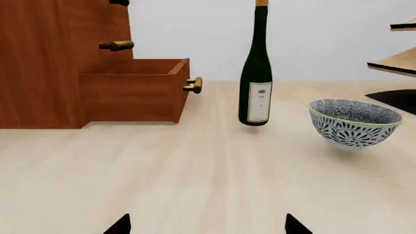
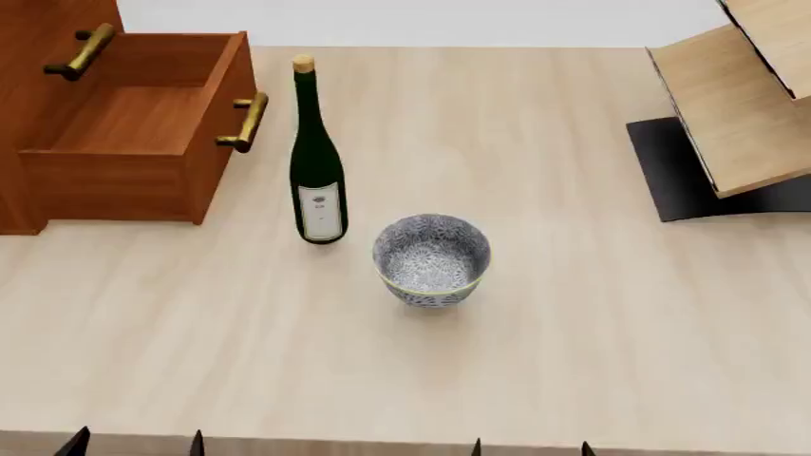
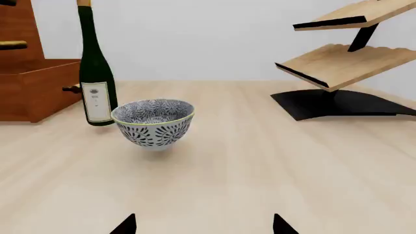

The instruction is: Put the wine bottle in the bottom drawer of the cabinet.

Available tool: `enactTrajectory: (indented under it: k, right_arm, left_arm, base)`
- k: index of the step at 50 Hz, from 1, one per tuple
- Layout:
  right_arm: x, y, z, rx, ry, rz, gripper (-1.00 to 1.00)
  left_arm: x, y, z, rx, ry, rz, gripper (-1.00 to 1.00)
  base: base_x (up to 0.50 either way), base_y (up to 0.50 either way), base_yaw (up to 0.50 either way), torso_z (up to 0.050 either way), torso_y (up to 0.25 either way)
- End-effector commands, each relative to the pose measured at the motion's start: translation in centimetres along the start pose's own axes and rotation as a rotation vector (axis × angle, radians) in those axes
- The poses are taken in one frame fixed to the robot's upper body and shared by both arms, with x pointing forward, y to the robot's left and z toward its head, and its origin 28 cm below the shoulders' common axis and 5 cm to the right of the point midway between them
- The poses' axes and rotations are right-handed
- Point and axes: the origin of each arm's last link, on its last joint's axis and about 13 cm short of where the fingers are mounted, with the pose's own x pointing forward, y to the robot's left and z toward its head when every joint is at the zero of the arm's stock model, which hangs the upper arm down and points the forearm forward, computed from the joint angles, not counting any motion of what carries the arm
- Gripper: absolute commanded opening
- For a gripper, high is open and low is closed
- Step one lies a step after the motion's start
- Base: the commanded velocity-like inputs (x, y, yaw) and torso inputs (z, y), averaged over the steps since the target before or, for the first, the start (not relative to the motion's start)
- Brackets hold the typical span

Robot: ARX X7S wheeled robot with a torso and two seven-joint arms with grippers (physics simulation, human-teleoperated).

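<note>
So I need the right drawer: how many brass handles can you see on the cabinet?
3. One on the pulled-out bottom drawer, facing the wine bottle; one on the drawer front above; one at the top, cut off by the frame edge.

The wine bottle stands upright on the bench, just beside the open bottom drawer; the patterned bowl sits near it, the pale rack well apart.

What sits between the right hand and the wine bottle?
The bowl sits partly in front of the bottle in the right wrist view; bare table otherwise.
</note>
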Motion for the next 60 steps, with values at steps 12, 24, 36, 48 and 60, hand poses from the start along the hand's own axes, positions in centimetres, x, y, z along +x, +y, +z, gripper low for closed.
enactTrajectory:
  k: [12, 24, 36, 48, 60]
  right_arm:
    - [-0.33, 0.03, 0.2, 0.022, -0.013, 0.023, 1.0]
    - [-0.4, -0.12, 0.14, 0.022, -0.014, 0.01, 1.0]
    - [-0.5, -0.06, 0.27, 0.008, -0.04, 0.008, 1.0]
    - [-0.45, -0.05, 0.38, 0.003, -0.045, 0.004, 1.0]
    - [-0.47, -0.06, 0.35, -0.008, -0.047, 0.0, 1.0]
  left_arm:
    - [0.31, 0.04, -0.35, 0.006, 0.032, 0.031, 1.0]
    - [0.13, -0.22, -0.42, 0.064, 0.02, 0.02, 1.0]
    - [0.01, -0.06, -0.2, 0.044, 0.007, 0.033, 1.0]
    - [0.08, -0.2, -0.21, 0.065, 0.0, 0.029, 1.0]
    - [0.03, -0.1, -0.23, 0.049, -0.007, 0.034, 1.0]
  base:
    - [0.0, 0.0, 0.0, 0.0, 0.0]
    - [0.0, 0.0, 0.0, 0.027, 0.0]
    - [0.0, 0.0, 0.0, 0.05, 0.0]
    - [0.0, 0.0, 0.0, 0.05, 0.0]
    - [0.0, 0.0, 0.0, 0.05, 0.0]
